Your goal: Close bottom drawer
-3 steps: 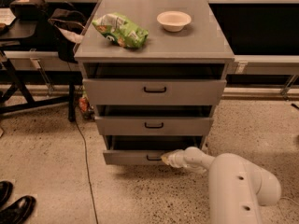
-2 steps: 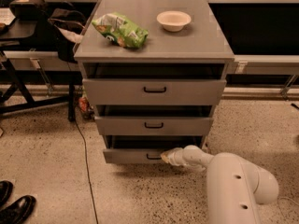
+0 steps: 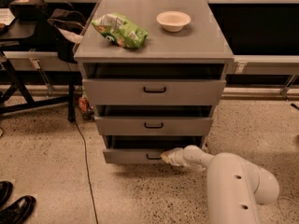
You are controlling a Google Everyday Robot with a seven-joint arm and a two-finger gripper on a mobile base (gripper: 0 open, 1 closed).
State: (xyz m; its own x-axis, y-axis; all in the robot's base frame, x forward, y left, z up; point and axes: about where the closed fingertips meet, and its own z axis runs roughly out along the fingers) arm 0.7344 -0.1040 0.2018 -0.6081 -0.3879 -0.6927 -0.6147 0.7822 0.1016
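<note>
Three drawers show on the grey cabinet (image 3: 196, 45), each standing partly open. The bottom drawer (image 3: 128, 156) is the lowest, near the floor, pulled out a short way. I find the gripper (image 3: 166, 157) against its front, just right of the dark handle (image 3: 152, 157); whether it is spread or closed I cannot tell. On top lie a green bag (image 3: 120, 30), left, and a bowl (image 3: 173, 20), right.

The arm (image 3: 229, 176) reaches low and leftward; its gripper (image 3: 167, 157) points left, the wrist (image 3: 192, 155) just right of the jaws, the elbow (image 3: 262, 190) farther right, below.
</note>
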